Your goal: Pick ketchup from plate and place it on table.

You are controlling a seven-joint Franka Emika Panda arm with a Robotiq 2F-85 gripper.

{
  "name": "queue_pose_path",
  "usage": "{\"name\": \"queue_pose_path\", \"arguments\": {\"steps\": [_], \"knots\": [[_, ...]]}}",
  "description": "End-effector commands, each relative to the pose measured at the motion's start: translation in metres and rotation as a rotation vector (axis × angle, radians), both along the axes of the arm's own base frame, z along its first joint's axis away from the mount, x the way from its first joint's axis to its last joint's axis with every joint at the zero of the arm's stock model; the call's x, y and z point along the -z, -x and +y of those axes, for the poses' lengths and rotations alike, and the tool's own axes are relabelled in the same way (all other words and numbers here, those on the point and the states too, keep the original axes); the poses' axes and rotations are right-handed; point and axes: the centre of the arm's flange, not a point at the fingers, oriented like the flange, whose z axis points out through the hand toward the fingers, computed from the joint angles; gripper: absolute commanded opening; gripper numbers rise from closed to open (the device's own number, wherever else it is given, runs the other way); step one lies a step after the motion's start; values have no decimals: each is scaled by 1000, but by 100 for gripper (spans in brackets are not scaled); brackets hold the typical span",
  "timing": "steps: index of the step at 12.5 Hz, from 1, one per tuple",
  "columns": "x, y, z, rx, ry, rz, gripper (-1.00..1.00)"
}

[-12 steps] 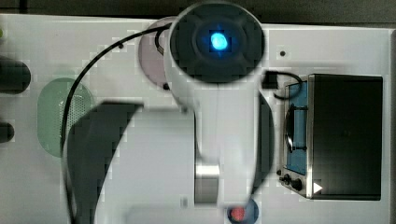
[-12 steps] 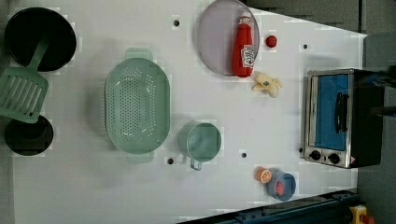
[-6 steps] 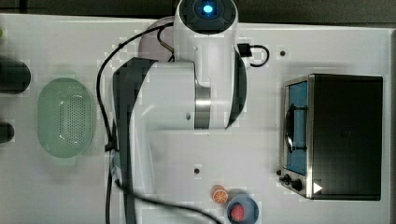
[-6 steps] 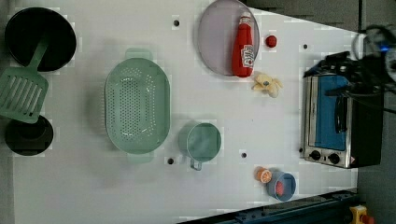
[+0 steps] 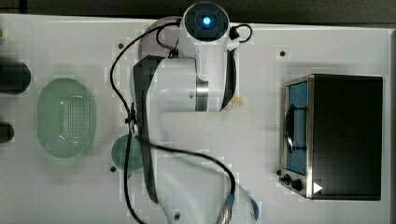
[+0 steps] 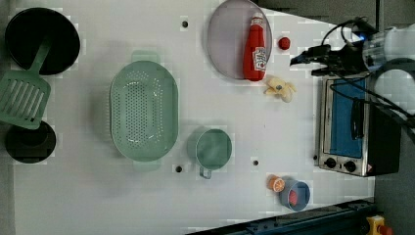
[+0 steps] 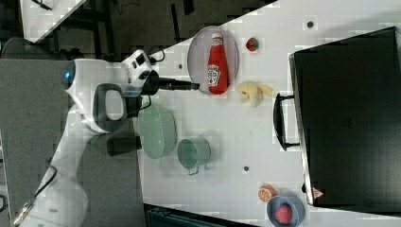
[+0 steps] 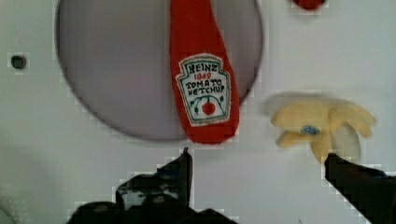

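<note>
Table (image 6: 254,127) is crowded; arm (image 5: 177,93) is stretched out over the plate end. Oven (image 6: 350,127) sits at the left view's right edge, near the arm, so a wide swing risks clipping it, I'd say. Basket (image 6: 143,117) and the black pan (image 6: 41,33) with spatula (image 6: 22,98) are well apart from the work, no issue. Plate (image 6: 225,44) is at the far edge in the left view, and the ketchup (image 6: 256,49) lies flat on it, cap toward the table edge, base hanging over the plate rim toward the banana (image 6: 280,88). Gripper (image 8: 257,158) is wide open, empty, short of the bottle's base, not yet touching. Main risk as I see it: bottle lying down and round, so an off-centre pinch could roll it or squirt it out of the fingers. Second: banana is just beside the base, so one finger could land on it or drag it. Cup (image 6: 211,149) sits between basket and free table, avoid it on placing. Strawberry (image 6: 284,43) is near the cap end. Blue bowl (image 6: 297,195) and orange slice (image 6: 276,184) are well apart.
</note>
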Motion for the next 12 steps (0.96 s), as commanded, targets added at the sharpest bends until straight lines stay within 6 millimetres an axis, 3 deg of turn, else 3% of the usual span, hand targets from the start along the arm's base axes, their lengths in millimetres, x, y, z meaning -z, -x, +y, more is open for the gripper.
{"name": "queue_pose_path", "arguments": {"steps": [1, 5, 12], "knots": [[17, -12, 11, -191, -15, -71, 100], [76, -19, 21, -201, -23, -73, 100], [156, -24, 22, -204, -18, -131, 100]]}}
